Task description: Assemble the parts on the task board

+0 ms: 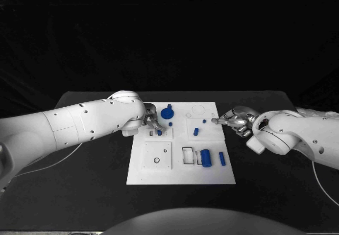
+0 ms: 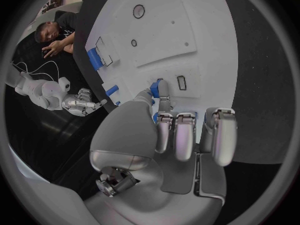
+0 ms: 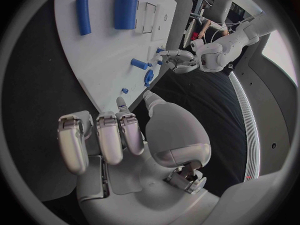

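Note:
The white task board point(image 1: 181, 169) lies in the middle of the table. My left hand point(image 1: 152, 122) hovers over its far left part. In the left wrist view the left hand point(image 2: 175, 135) pinches a small blue part point(image 2: 157, 89) between thumb and fingertip, just over the board point(image 2: 187, 30). My right hand point(image 1: 233, 119) sits at the board's far right edge, fingers curled, nothing in it point(image 3: 119, 135). On the board lie a round blue part point(image 1: 167, 113), a short peg point(image 1: 196, 131), a thick blue cylinder point(image 1: 205, 157) and a thin rod point(image 1: 222, 158).
Beside the cylinder are rectangular slots point(image 1: 188, 155), and a square plate with holes point(image 1: 157, 155) takes the board's near left. Black table point(image 1: 282, 166) surrounds the board with free room in front and on both sides.

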